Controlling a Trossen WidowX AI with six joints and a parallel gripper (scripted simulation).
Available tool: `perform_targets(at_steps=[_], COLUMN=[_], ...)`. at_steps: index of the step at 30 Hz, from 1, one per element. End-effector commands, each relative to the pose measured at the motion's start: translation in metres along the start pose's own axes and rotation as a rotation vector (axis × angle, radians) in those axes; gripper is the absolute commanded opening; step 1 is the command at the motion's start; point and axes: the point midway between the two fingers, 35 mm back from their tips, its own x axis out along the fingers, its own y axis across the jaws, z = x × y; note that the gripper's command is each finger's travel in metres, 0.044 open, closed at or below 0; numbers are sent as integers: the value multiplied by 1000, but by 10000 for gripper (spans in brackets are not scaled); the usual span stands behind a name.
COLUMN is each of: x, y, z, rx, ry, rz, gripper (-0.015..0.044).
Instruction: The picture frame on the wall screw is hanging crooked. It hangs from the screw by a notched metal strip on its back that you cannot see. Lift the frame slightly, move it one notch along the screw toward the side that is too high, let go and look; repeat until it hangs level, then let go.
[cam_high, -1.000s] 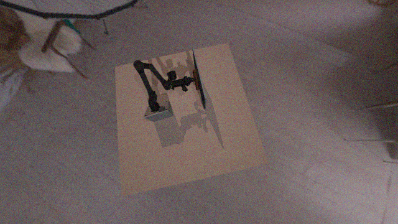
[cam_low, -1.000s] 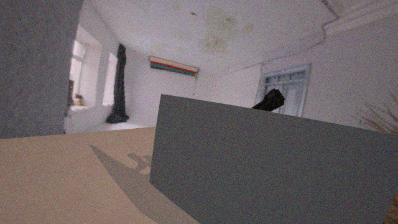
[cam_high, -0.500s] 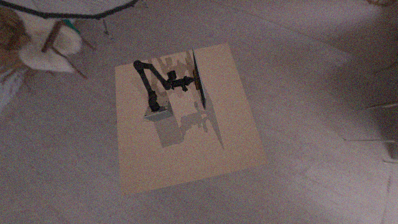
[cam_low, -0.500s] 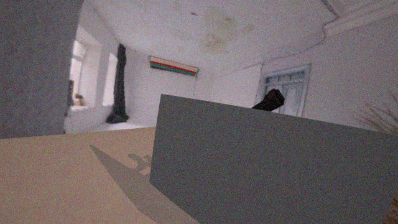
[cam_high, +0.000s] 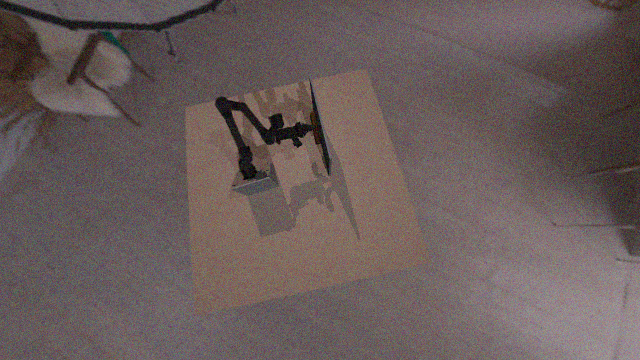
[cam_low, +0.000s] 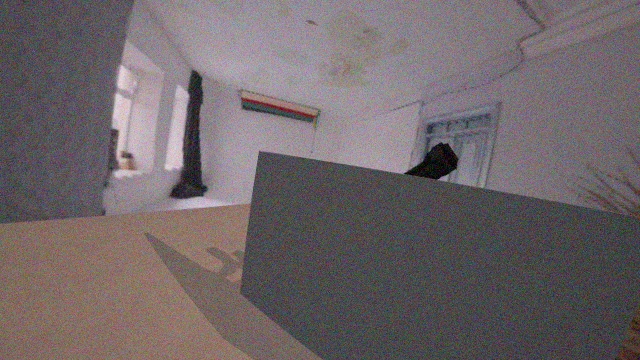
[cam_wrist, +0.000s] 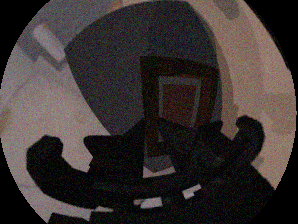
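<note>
The picture frame (cam_high: 317, 136) (cam_wrist: 150, 85) has a dark brown border, a grey inner line and a reddish middle. It is against the front of the upright grey wall panel (cam_high: 323, 150) (cam_low: 400, 260) (cam_wrist: 110, 65). In the wrist view its top edge slopes slightly down to the right, but the view is distorted, so I cannot tell whether it is level. My gripper (cam_high: 311, 128) (cam_wrist: 150, 120) is shut on the frame's border at its lower part in the wrist view. The screw and the notched strip are hidden. The exterior view shows only the panel's back.
The wooden table top (cam_high: 300, 265) (cam_low: 75, 280) carries the arm's grey base block (cam_high: 256, 187) and the panel. Shadows of the arm and panel fall across it. Part of the black arm (cam_low: 440, 160) shows above the panel's top edge. A chair (cam_high: 87, 57) stands beyond the table.
</note>
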Motion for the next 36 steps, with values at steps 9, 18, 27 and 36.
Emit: perform_targets(at_steps=[9,18,27,36], x=[0,0,0,0], y=[-1,-1,-1,0], z=[0,0,-1,-1], rx=[-5,-31,-105,-152], ry=[0,0,-1,-2], rz=[0,0,0,0], gripper=[0,0,0,0])
